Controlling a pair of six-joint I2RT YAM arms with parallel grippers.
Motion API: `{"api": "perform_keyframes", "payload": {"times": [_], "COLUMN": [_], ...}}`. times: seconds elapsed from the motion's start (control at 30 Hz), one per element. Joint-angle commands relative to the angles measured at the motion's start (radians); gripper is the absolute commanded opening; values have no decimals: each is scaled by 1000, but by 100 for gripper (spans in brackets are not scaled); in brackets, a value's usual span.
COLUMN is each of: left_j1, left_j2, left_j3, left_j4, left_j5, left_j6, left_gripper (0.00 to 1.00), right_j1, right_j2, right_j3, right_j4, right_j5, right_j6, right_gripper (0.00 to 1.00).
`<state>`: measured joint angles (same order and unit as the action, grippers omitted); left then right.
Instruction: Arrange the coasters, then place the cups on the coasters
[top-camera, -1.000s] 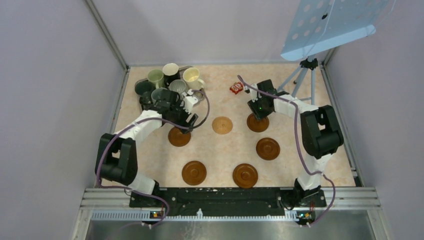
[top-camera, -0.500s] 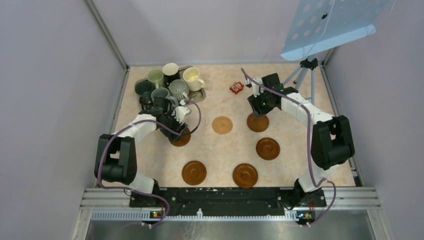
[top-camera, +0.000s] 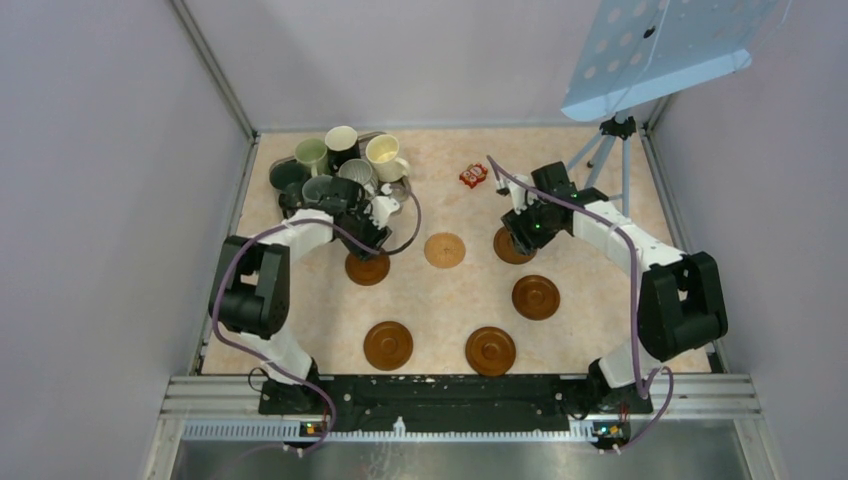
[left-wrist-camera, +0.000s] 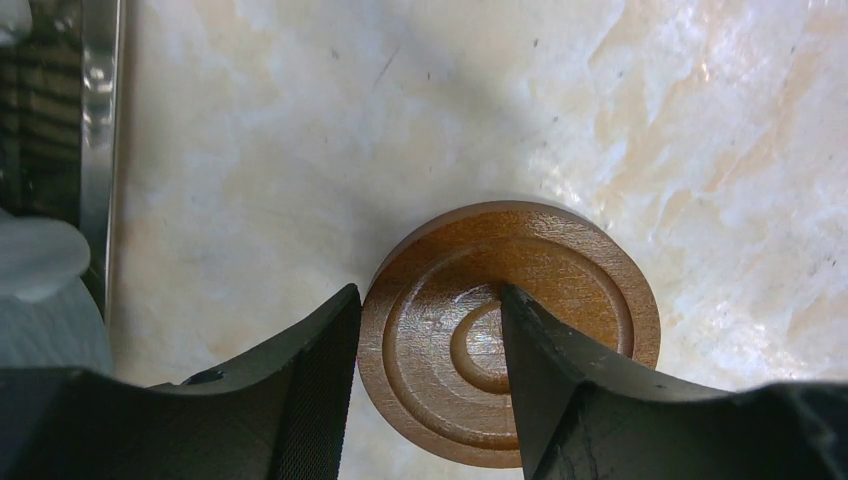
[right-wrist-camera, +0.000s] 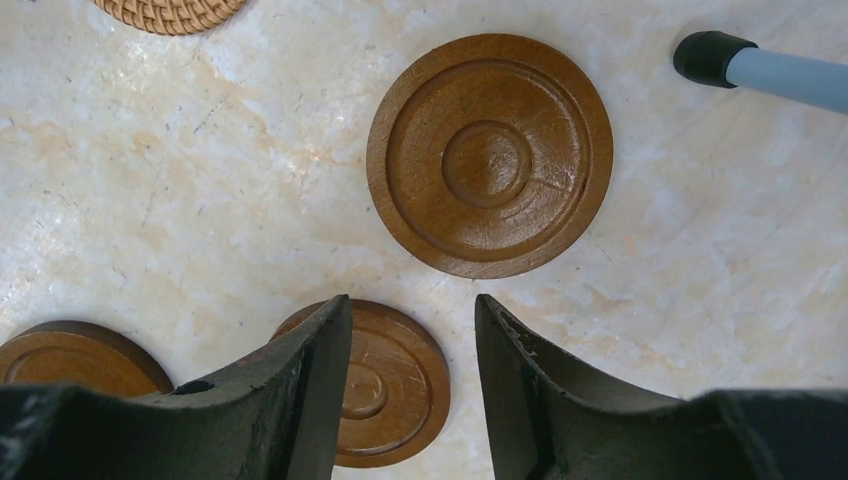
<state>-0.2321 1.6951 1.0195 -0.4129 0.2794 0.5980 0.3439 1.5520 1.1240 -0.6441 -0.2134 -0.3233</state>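
Six coasters (top-camera: 388, 345) lie on the table (top-camera: 440, 305), with the cups (top-camera: 340, 165) clustered at its far-left. Your left end effector (left-wrist-camera: 430, 320) straddles one coaster's rim (left-wrist-camera: 570, 280); I cannot tell if it grips. Your right end effector (right-wrist-camera: 412, 325) hangs narrowly parted and empty. An off-centre squeeze could flip that coaster.

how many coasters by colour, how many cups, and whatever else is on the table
dark brown coasters: 5
tan coaster: 1
cups: 6
red packet: 1
metal tray: 1
total: 14
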Motion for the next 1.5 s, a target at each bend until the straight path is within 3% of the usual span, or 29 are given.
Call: {"api": "perform_keyframes", "payload": {"times": [0.0,0.43,0.63,0.87,1.13,1.47], "left_j1": [-33,-90,-90,-88,-98,-235], "left_j2": [70,189,124,-44,-328,-484], "left_j3": [39,161,174,186,-82,-370], "left_j4": [51,84,26,-128,-274,-205], "left_j5": [12,4,26,115,275,208], "left_j6": [-16,-45,-48,-33,148,182], "left_gripper": [59,61,64,80,84,88], "right_j1": [-6,-14,-14,2,208,368], "right_j2": [-61,-67,-74,-108,-199,-233], "right_j3": [-13,-15,-15,-51,-252,-393], "right_j4": [4,-3,-8,0,104,189], "right_j5": [-9,-11,-32,-115,-140,-208], "right_j6": [-13,-23,-46,-83,-185,-240], "right_gripper": [49,49,49,49,49,61]}}
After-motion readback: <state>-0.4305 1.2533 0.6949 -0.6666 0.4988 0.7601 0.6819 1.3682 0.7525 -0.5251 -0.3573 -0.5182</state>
